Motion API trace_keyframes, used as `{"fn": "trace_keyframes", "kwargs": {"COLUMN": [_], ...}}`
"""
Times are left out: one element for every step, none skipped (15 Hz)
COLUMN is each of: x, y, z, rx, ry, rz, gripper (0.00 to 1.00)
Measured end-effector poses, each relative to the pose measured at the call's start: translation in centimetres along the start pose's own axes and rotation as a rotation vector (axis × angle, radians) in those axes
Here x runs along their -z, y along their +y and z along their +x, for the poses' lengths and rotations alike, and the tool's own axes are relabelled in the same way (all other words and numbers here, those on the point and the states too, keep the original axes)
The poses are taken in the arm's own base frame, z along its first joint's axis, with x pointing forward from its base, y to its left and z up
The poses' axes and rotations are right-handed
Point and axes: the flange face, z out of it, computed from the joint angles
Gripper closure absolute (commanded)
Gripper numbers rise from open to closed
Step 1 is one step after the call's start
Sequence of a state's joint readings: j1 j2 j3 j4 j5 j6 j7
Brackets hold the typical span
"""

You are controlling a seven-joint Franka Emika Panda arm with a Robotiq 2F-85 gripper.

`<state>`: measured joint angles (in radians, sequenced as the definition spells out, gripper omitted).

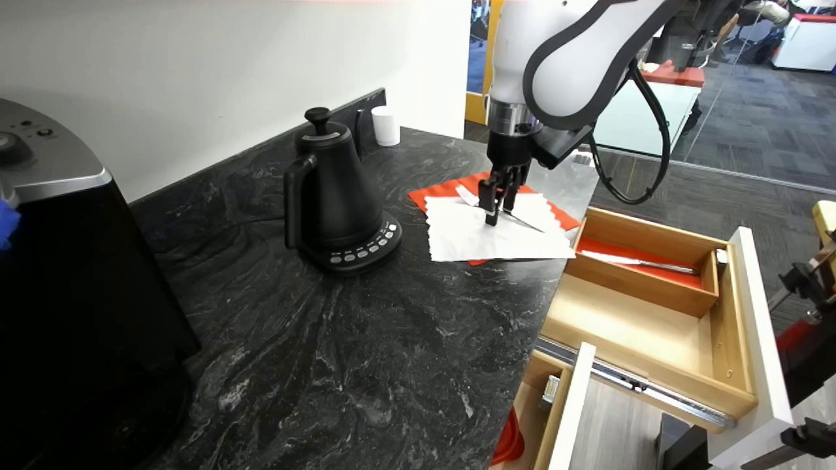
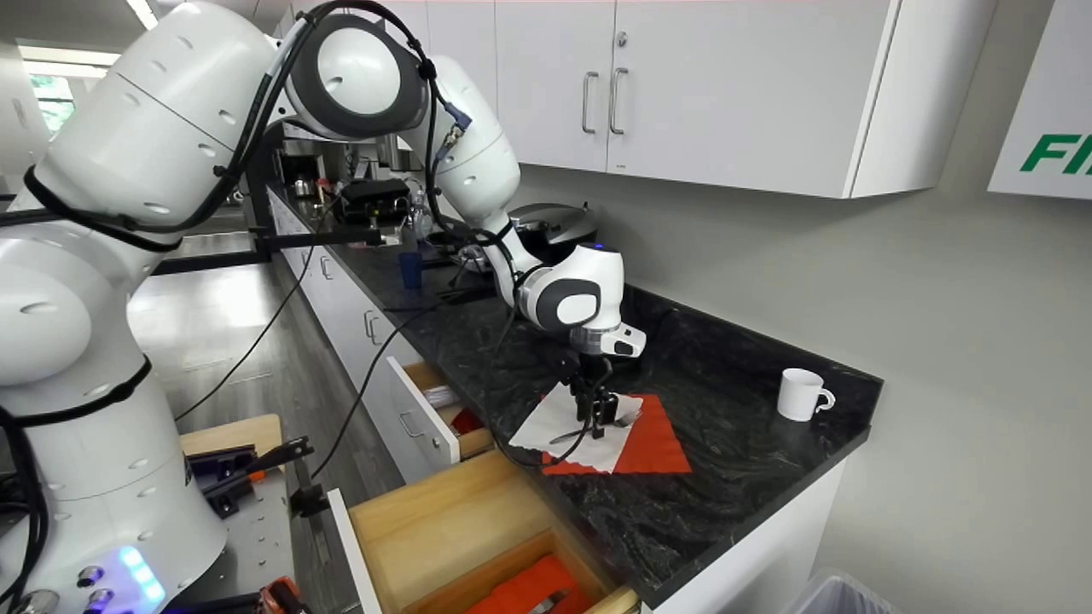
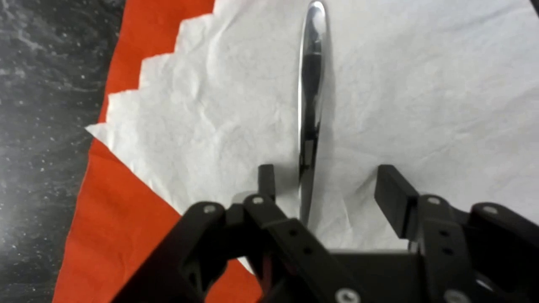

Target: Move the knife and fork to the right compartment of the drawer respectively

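One fork (image 3: 310, 109) lies on the white napkin (image 1: 496, 245) by the worktop's (image 1: 405, 326) front edge, the parted hand (image 3: 324, 185) straddling its handle; the knife (image 1: 640, 262) is in the red-floored compartment (image 1: 679, 279). Grasping seems current; next, close and lift.

In an exterior view, a black gooseneck kettle (image 1: 338, 192) stood centre-left, a white cylindrical mug (image 1: 386, 127) upper centre.

This is a kitchen: a dark marbled countertop (image 1: 313, 391) carries a gooseneck electric kettle (image 1: 336, 189) and a white mug (image 2: 800, 396), and white wall cupboards (image 2: 734, 94) hang above it in an exterior view. It seems to be a workplace's kitchen rather than a home's, since through a glass wall (image 1: 725, 140) lie gray carpet (image 1: 777, 124) and low, red-topped white cabinets (image 1: 806, 42).
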<state>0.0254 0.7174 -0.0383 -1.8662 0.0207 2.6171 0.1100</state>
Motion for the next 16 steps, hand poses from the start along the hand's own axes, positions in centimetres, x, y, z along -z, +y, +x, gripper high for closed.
{"fn": "trace_keyframes", "kwargs": {"x": [0.01,0.01,0.02,0.02,0.02,0.02,0.02,0.02,0.02,0.03,0.05,0.09,0.14,0.19,0.28,0.36], "y": [0.0,0.0,0.0,0.02,0.05,0.09,0.11,0.12,0.14,0.17,0.24,0.35,0.46,0.55,0.63,0.69], "z": [0.01,0.02,0.02,0.03,0.03,0.03,0.04,0.04,0.04,0.05,0.09,0.15,0.21,0.29,0.39,0.49], "rx": [0.0,-0.001,-0.001,-0.002,-0.003,-0.003,-0.003,-0.004,-0.004,-0.005,-0.006,-0.007,-0.008,-0.01,-0.011,-0.012], "ry": [0.001,0.001,0.002,0.002,0.002,0.002,0.002,0.002,0.002,0.003,0.005,0.01,0.015,0.021,0.03,0.039], "rz": [0.0,0.001,0.001,0.001,0.001,0.0,0.0,0.0,0.0,0.0,-0.001,-0.002,-0.003,-0.003,-0.003,-0.003], "gripper": [0.23,0.26,0.25,0.19,0.13,0.08,0.02,0.01,0.0,0.0,0.0,0.0,0.0,0.0,0.0,0.0]}}
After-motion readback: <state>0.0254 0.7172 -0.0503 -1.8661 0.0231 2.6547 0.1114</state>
